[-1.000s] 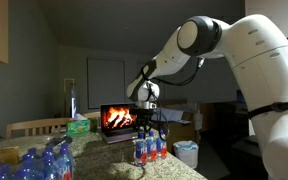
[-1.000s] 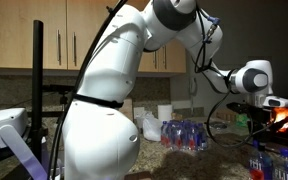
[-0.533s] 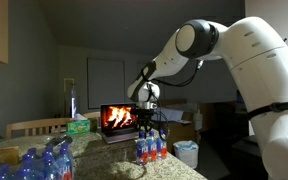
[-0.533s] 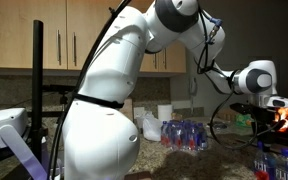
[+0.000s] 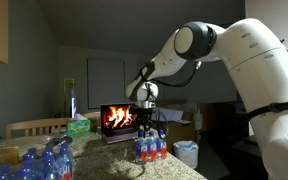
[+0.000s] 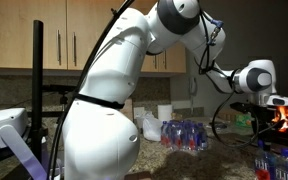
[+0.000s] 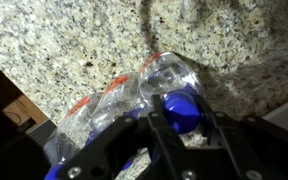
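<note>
Near the right edge of the surface (image 7: 64,40), your hand (image 5: 147,127) hangs right over a small group of bottles (image 5: 151,148). Seen from the wrist, its fingers (image 7: 224,140) flank one blue cap (image 7: 180,108) and press on it. Keep that cap centred between them and move straight down (the plastic wrap looks slippery). Mind the laptop (image 5: 119,120) just behind the group, the green box (image 5: 79,126) further left, and the bigger group (image 5: 44,162) at the near left.
</note>
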Robot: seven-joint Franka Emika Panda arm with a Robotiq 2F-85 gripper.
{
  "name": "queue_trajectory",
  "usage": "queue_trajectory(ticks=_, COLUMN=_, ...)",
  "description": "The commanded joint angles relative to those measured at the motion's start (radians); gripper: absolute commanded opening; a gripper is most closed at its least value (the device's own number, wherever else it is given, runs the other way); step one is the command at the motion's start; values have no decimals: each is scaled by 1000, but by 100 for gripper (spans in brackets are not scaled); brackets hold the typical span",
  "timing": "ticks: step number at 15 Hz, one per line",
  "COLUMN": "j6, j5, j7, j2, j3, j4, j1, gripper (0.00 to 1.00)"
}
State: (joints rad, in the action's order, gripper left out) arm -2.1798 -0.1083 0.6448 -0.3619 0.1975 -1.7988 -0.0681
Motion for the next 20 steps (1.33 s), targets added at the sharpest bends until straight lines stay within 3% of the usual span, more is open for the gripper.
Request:
queue_trajectory(ticks=1, j6=55, j5=19, j7=-2, j2=-19, j3=-4, j4=44, j1=-5, gripper=14)
queue_trajectory(ticks=7, j6=82, j5=16, j7=-7, j2=-36, j3=-5, j4=68, j1=-6, gripper=17)
queue_trajectory(ticks=8, j6=86, j5=14, j7=-9, j2=-36, j3=-5, j4=69, j1=-7, gripper=60)
queue_trajectory(ticks=10, j6=98, j5=15, j7=-11, j2=-37, j3=-5, j4=73, j1=-8, gripper=66)
queue_trajectory(ticks=15, j6=127, j5=16, j7=-12, j2=-31, j3=-5, j4=88, j1=-8, gripper=98)
queue_trajectory(ticks=20, j6=102, j5=3, j7=-8, j2=62, j3=-9, j4=40, j1=-4, gripper=100)
